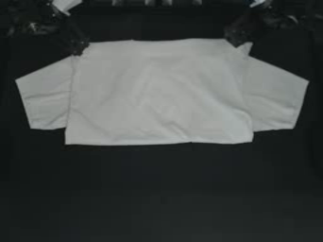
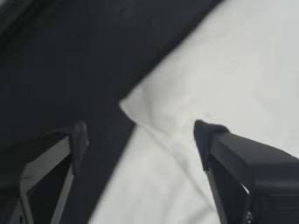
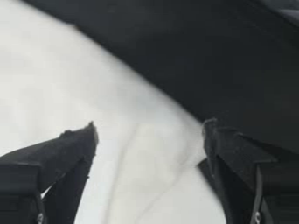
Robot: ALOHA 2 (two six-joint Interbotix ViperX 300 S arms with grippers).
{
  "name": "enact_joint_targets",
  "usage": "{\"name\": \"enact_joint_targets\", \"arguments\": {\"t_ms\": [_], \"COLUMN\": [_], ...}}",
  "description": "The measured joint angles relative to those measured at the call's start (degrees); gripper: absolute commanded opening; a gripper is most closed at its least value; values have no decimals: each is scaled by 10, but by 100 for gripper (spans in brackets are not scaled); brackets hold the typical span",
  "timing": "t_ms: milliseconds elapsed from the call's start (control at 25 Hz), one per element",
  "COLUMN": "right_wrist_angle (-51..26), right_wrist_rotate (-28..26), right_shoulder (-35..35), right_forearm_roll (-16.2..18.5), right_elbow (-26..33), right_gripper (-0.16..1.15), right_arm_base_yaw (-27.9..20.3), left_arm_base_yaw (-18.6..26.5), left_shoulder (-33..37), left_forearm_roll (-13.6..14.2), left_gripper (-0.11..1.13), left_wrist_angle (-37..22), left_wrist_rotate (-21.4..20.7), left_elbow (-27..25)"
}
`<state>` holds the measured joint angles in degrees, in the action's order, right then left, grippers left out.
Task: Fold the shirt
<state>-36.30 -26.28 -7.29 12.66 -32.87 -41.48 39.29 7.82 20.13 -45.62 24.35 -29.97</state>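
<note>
Shirt [image 1: 157, 94]: lying folded in half on the counter [image 1: 157, 198], sleeves spread toward 9 and 3 o'clock.
Left gripper [image 1: 77, 46]: hovering at 11 o'clock, jaws wide apart, gripping nothing, straddling the corner.
Right gripper [image 1: 238, 38]: mirroring at 1 o'clock, jaws likewise spread, seemingly readying the next fold.

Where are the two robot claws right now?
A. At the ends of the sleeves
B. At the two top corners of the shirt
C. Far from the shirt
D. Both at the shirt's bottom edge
B: the left gripper and right gripper sit open at the top corners of the shirt.

One shirt [image 1: 157, 94], two end effectors [image 1: 77, 46] [image 1: 238, 38]
</note>
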Motion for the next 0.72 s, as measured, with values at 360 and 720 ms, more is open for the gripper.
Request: {"name": "enact_joint_targets", "arguments": {"t_ms": [360,720], "right_wrist_angle": [-79,-156], "right_wrist_rotate": [-109,-290], "right_shoulder": [-99,-126], "right_forearm_roll": [-16,50], "right_elbow": [-58,-116], "right_gripper": [98,98], "right_arm_base_yaw": [39,110], "left_arm_base_yaw": [-18,-83], "left_shoulder": [134,188], "left_forearm_roll": [-54,-33], "left_gripper": [100,84], "left_wrist_angle": [-27,-49], "left_wrist_rotate": [80,217], "left_elbow": [-73,-146]}}
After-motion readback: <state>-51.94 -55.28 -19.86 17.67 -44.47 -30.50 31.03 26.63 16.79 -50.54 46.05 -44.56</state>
